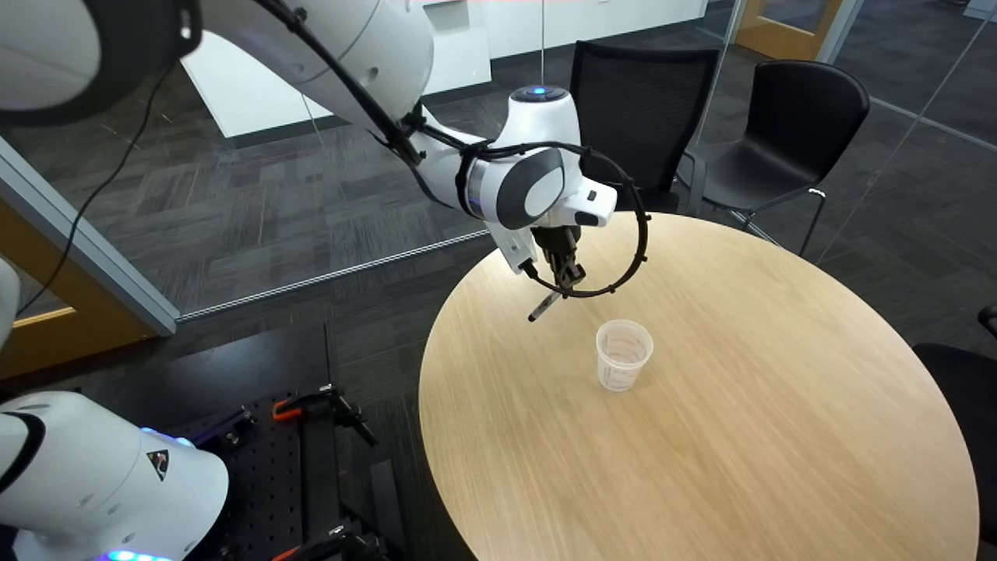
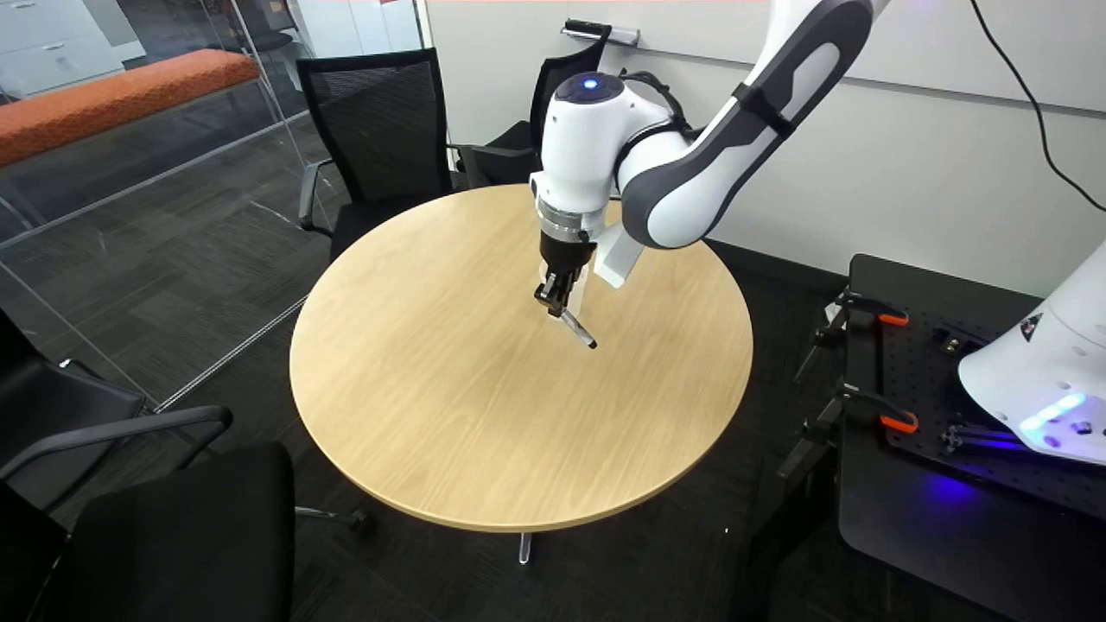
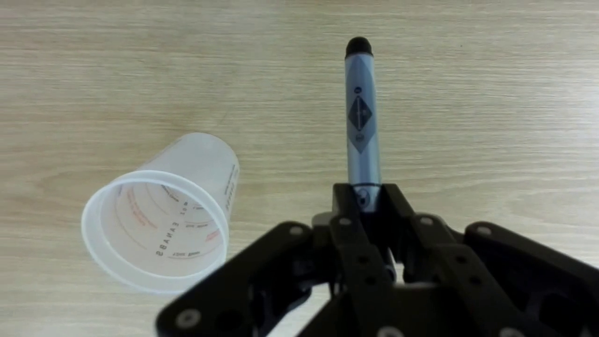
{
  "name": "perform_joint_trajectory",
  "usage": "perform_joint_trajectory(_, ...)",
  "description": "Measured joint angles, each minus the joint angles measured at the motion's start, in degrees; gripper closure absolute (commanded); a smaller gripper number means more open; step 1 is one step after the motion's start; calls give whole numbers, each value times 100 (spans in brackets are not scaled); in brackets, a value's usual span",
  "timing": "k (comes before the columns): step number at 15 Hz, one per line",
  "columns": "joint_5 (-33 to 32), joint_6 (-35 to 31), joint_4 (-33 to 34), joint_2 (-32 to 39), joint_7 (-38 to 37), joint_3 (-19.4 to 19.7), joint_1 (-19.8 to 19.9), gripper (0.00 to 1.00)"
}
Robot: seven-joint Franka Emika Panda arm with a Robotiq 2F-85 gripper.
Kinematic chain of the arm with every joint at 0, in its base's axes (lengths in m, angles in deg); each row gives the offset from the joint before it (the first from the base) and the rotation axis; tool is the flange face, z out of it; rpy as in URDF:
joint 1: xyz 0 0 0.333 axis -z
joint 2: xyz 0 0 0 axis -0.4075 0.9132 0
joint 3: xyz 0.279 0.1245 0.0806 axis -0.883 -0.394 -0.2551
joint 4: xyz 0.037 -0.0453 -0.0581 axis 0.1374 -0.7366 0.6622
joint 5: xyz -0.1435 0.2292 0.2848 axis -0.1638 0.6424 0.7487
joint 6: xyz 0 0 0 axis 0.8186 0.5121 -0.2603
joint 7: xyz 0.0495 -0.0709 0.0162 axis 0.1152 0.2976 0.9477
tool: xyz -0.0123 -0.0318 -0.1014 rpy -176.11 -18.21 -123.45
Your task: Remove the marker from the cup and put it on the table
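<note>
My gripper (image 3: 366,199) is shut on the marker (image 3: 360,107); its fingers press on both sides of one end. The marker has a silver-grey body with a dark diamond label and a black end. It is held tilted above the table, also in both exterior views (image 1: 544,306) (image 2: 577,328). The cup (image 1: 623,357) is translucent white, upright and empty on the round light-wood table (image 1: 748,452). It stands beside the gripper (image 1: 568,280), at the left in the wrist view (image 3: 157,229). In an exterior view the gripper (image 2: 554,301) partly hides the cup (image 2: 580,289).
Black chairs (image 1: 646,117) (image 2: 376,130) stand around the table's edge. A black cable (image 1: 635,257) loops beside the gripper. The robot base sits on a separate black stand (image 2: 933,510) with orange-tipped clamps.
</note>
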Motion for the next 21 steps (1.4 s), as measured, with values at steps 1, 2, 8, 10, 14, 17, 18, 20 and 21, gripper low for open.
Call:
perform_joint_trajectory(1,232,139,103,40,145,241,-233,95)
perform_joint_trajectory(2,423,278,209,99,257,434,-417,95)
perform_joint_trajectory(8,1105,853,774,676,746,900,-786,95)
perform_joint_trajectory(10,1231,946,910,874,1012,909,-784,95)
perform_joint_trajectory(14,1323,1214,1134,1218,1610,909,-784,95)
perform_joint_trajectory(17,1324,1449,1303,1431,1902,909,-785,54)
perform_joint_trajectory(18,1323,1524,1360,1489,1973,909,-786,49)
perform_joint_trajectory(20,1319,1625,1455,1584,2074,909,-796,34)
perform_joint_trajectory(21,1315,1646,1492,1618,2092,911,-805,25)
